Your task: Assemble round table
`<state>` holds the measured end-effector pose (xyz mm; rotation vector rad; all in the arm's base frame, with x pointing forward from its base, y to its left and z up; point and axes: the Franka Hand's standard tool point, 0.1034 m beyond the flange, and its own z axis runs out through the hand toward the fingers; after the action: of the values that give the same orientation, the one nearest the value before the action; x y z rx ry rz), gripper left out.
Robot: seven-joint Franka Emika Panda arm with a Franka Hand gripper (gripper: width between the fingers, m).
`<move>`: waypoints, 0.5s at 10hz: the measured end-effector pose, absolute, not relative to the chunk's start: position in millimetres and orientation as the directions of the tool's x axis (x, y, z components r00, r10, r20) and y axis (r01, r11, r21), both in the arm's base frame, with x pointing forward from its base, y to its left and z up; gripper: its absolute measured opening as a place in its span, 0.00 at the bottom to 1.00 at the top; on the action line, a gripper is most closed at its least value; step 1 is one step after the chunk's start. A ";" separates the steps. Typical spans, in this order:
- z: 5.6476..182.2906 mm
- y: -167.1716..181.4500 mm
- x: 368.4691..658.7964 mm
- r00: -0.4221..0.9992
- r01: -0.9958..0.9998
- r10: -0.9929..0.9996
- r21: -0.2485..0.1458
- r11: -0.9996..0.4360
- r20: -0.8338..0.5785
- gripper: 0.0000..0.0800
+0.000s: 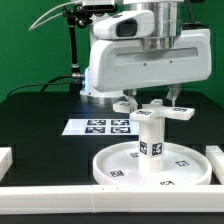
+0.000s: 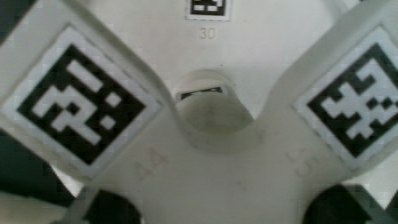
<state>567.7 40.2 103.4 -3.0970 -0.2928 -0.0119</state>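
Observation:
The round disc (image 1: 108, 166) lies flat on the black table near the front. The short cylinder leg (image 1: 150, 136) stands upright in its central hub. The cross-shaped foot (image 1: 166, 111) sits level on top of the leg. My gripper (image 1: 152, 103) comes straight down over the foot, one finger on each side of it. In the wrist view the foot (image 2: 205, 165) fills the frame with two tagged arms and a solid centre. My gripper (image 2: 231, 205) has the foot's white body spanning between its dark fingertips (image 2: 107, 208). The jaws look shut on the foot.
The marker board (image 1: 98, 126) lies flat behind the disc, toward the exterior view's left. White border bars run along the front (image 1: 60, 198), the left (image 1: 4, 158) and the right (image 1: 216, 156). The arm's base stands behind.

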 end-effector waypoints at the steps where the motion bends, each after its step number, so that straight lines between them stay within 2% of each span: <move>1: 103.4 39.6 567.7 0.993 0.119 0.119 -0.030 -0.992 0.008 0.56; 3: 103.5 41.8 567.7 0.996 -0.084 -0.084 -0.037 -0.996 0.002 0.56; 5: 102.3 43.1 567.0 0.952 -0.307 -0.306 -0.072 -0.949 -0.014 0.56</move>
<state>567.0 43.1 102.3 -3.0309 0.4766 0.0039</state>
